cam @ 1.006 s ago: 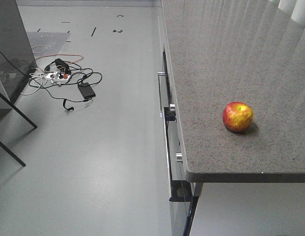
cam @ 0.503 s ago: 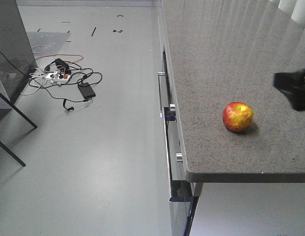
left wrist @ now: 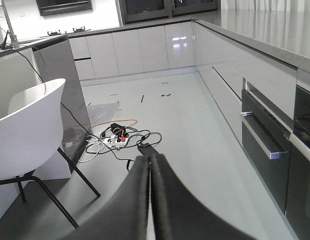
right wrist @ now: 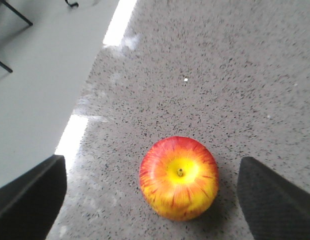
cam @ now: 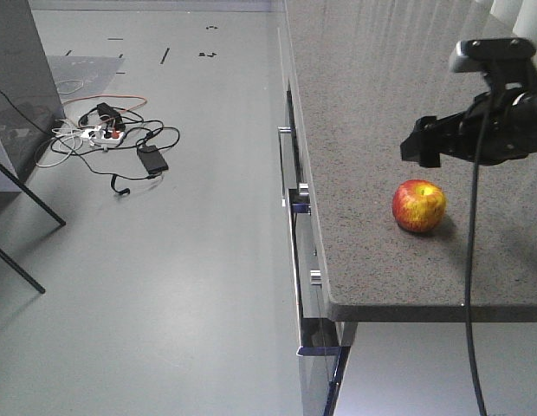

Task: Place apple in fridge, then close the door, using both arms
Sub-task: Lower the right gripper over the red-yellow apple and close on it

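The apple [cam: 418,205] is sitting stem-up on the speckled grey bench [cam: 364,87], close to its near corner. The right claw [right wrist: 151,165] is hovering above the apple, its fingers [right wrist: 30,195] spreading wide to either side of the fruit and gripping nothing. Left of the apple, under the bench edge, drawers [cam: 292,182] with bar handles are showing only their fronts, and their contents are hidden. The left claw [left wrist: 149,160] is pointing out over the floor, its two fingers pressing together with nothing between them. Farther left of the apple, a tangle of cables [cam: 108,134] with a power strip is lying on the floor, near a white chair [left wrist: 30,130].
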Tool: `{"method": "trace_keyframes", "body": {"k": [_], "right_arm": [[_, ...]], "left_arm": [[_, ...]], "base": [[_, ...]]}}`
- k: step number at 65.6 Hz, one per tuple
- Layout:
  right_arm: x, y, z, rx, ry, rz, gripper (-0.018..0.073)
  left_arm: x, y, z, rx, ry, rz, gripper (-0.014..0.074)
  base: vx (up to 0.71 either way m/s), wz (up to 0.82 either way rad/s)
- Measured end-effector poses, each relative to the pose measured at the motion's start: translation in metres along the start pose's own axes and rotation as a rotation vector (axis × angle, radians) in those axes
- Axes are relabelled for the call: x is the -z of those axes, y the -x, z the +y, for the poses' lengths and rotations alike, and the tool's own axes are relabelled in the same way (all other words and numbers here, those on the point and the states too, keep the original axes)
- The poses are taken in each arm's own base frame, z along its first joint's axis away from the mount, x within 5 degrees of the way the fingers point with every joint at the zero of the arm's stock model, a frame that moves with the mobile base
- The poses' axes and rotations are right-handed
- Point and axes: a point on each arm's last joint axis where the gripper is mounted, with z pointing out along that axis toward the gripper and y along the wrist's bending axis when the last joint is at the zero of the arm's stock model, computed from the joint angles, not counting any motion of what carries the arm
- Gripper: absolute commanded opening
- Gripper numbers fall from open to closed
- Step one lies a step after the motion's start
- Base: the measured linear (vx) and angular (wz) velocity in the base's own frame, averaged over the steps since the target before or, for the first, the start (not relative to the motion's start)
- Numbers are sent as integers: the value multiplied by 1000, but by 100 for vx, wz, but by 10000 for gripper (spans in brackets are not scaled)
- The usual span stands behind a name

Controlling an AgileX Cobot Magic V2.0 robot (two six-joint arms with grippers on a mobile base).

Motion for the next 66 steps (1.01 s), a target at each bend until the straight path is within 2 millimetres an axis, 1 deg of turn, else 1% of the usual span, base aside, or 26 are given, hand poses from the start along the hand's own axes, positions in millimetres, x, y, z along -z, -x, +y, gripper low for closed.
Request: {"method": "trace_keyframes", "body": {"k": [14, 28, 46, 54, 60, 66], "right_arm": [[-35, -9, -6, -34, 4, 78, 647], [-62, -20, -12, -43, -7, 132, 640], [-82, -26, -18, -68, -31, 150, 629], [-93, -33, -20, -71, -35, 179, 617], [-99, -37, -21, -71, -36, 196, 588], [-101, -38, -22, -59, -42, 202, 529]], "left_arm": [[0, 0, 0, 0, 0, 0, -8], [0, 0, 0, 0, 0, 0, -8], [0, 0, 0, 0, 0, 0, -8], [0, 0, 0, 0, 0, 0, -8], [0, 0, 0, 0, 0, 0, -8], [0, 0, 0, 0, 0, 0, -8]], "base": [[0, 0], [0, 0], [0, 0], [0, 0], [0, 0], [0, 0]]}}
